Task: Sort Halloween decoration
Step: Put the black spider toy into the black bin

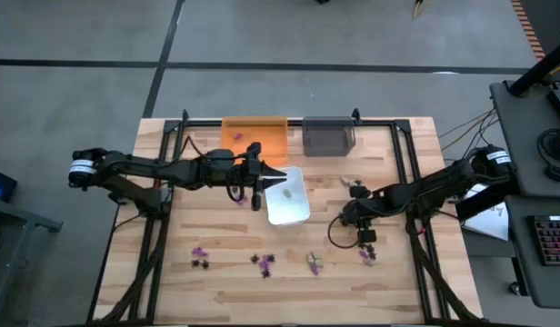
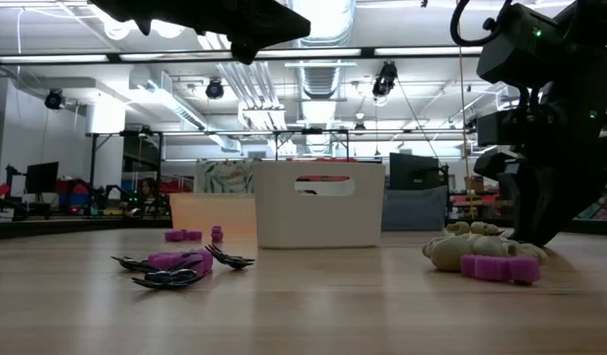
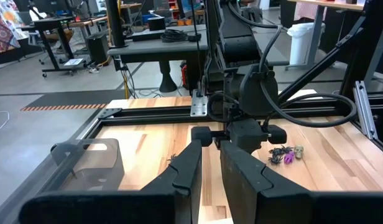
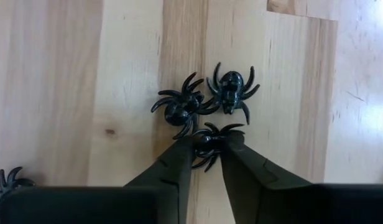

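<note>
The Halloween decoration lies scattered on the wooden table: purple and black pieces [image 1: 264,263] near the front edge and beige ones [image 1: 353,186] farther back. In the right wrist view three black spiders cluster together. My right gripper [image 4: 207,152] points steeply down with its fingertips closing on the nearest spider [image 4: 207,140]. The other two spiders [image 4: 179,109] [image 4: 232,90] lie on the table just beyond it. My left gripper [image 1: 257,191] hangs shut above the far-left part of the white tray [image 1: 287,198], with nothing visible between its fingers. My right gripper is closing on the nearest black spider's body [image 4: 207,144] with its two fingertips [image 4: 182,155]. The fingers come steeply from above. The spider lies on the table, its legs spread out beside the other two spiders.
An orange tray [image 1: 255,136] and a grey tray [image 1: 328,136] stand side by side at the far edge, with the white tray in front of them. A black metal frame [image 1: 403,154] rims the table. Another black spider [image 4: 8,179] lies apart from the cluster.
</note>
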Available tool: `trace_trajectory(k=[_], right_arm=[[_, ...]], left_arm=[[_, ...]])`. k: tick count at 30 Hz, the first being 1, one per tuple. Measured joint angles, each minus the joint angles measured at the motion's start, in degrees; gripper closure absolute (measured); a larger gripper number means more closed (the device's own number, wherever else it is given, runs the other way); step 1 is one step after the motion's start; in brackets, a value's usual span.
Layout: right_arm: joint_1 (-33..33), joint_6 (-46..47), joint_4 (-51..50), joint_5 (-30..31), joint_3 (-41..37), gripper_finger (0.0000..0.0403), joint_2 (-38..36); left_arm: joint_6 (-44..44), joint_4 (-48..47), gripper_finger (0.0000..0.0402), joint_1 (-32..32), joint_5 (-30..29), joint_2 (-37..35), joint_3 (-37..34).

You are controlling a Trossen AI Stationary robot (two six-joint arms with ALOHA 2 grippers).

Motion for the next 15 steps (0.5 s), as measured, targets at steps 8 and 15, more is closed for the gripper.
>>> trace_trajectory(k=[8,15], right_arm=[[0.02,0.34,0.04,-0.14,0.03,0.0364,-0.02],[0.04,1.95,0.07,-0.10,0.05,0.0392,-0.04]], left_arm=[[0.00,0.00,0.0361,0.01,0.00,0.00,0.00],[0.00,0.00,0.0361,0.00,0.00,0.00,0.00]])
